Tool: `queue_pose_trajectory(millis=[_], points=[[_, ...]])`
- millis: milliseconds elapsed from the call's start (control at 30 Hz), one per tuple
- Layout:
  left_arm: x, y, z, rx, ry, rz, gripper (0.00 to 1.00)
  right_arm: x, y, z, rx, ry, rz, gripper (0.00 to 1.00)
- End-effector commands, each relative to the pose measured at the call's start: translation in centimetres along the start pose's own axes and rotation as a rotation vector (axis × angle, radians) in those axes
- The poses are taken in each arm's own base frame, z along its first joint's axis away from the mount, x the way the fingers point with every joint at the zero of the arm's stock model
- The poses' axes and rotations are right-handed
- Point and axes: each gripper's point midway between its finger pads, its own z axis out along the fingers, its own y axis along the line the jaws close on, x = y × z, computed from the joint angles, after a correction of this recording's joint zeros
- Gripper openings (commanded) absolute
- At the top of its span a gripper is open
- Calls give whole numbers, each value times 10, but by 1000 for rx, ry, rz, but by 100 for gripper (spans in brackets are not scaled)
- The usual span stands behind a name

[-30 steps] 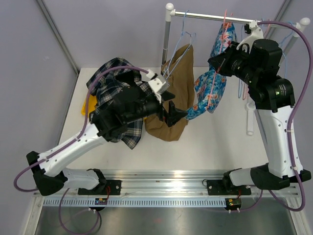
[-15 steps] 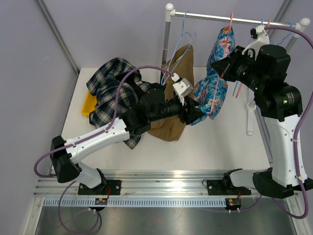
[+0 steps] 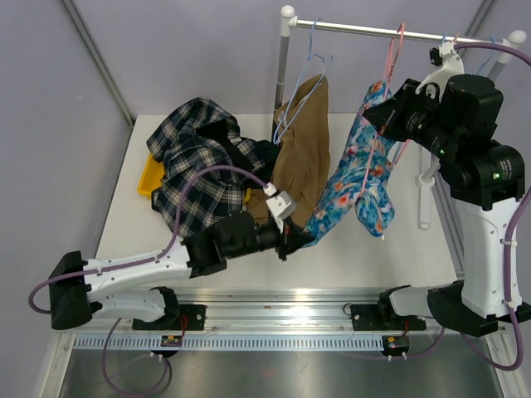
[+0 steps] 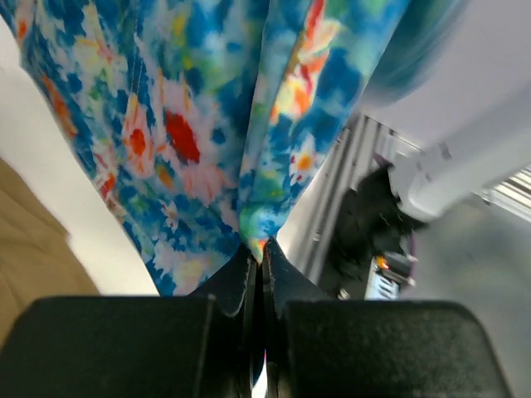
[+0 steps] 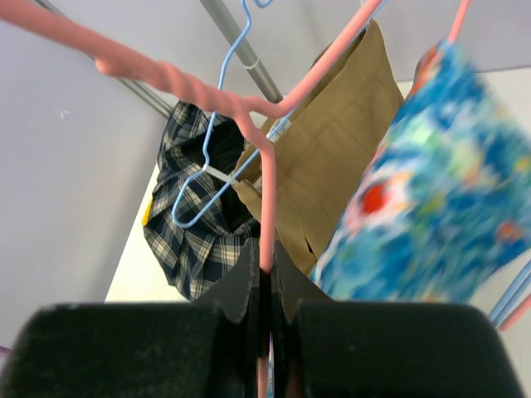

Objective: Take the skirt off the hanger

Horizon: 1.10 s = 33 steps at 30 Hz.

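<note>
Two grippers are engaged, and the left one is on the skirt (image 3: pixel 303 166). I read the top view as a dial, with the arm bases at 6 o'clock.

1. Skirt: it is the blue floral garment, hanging at 1 o'clock, from the hanger (image 3: pixel 309 50), whose hook sits on the rail (image 3: pixel 348 29). Its lower end is held up above the table (image 3: pixel 373 265). The right wrist view shows the tan cloth (image 5: pixel 332 166) with the light-blue wire (image 5: pixel 220 83) running to its upper edge.

2. Left gripper (image 3: pixel 292 240): the arm lies low across the table from 8 o'clock toward the centre. In the left wrist view the fingertips are pressed together with no gap, pinching a bottom corner of the blue floral garment (image 4: pixel 191 108). A strip of tan cloth shows at 8 o'clock in that view, beside the fingers and not between them.

3. Right gripper (image 3: pixel 377 112): the arm stands tall at 3 o'clock, its wrist raised just below the rail. The right wrist view shows the fingers clamped on the wire of the pink hanger (image 5: pixel 265 191), which runs straight up out of the jaws.

4. Blue floral garment (image 3: pixel 357 178): it stretches from the pink hanger (image 3: pixel 392 54) at 1 o'clock down to the left gripper near the centre, just beside the tan cloth's 3 o'clock edge.

5. Tartan garment (image 3: pixel 195 166): it lies heaped at 10 o'clock, touching the tan cloth's 9 o'clock side, with a yellow object (image 3: pixel 149 178) partly under it.
</note>
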Motion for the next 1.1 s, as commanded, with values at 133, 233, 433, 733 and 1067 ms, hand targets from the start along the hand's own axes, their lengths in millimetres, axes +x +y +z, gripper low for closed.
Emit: queue_pose_trajectory(millis=[133,233,433,733,1067], points=[[103,2,-68,-132,105,-174,0,-85,24,-30,-35,-307,-117,0],[106,5,-84,-194,121,-156,0,-80,20,-25,-24,-295,-112,0],[93,42,-109,-428,211,-18,0,-74,7,-14,31,-281,-108,0],[-24,79,-164,-722,111,183,0,-62,-14,13,115,-227,-111,0],[-190,194,-213,-1011,-67,207,0,-49,-47,55,177,-171,-86,0]])
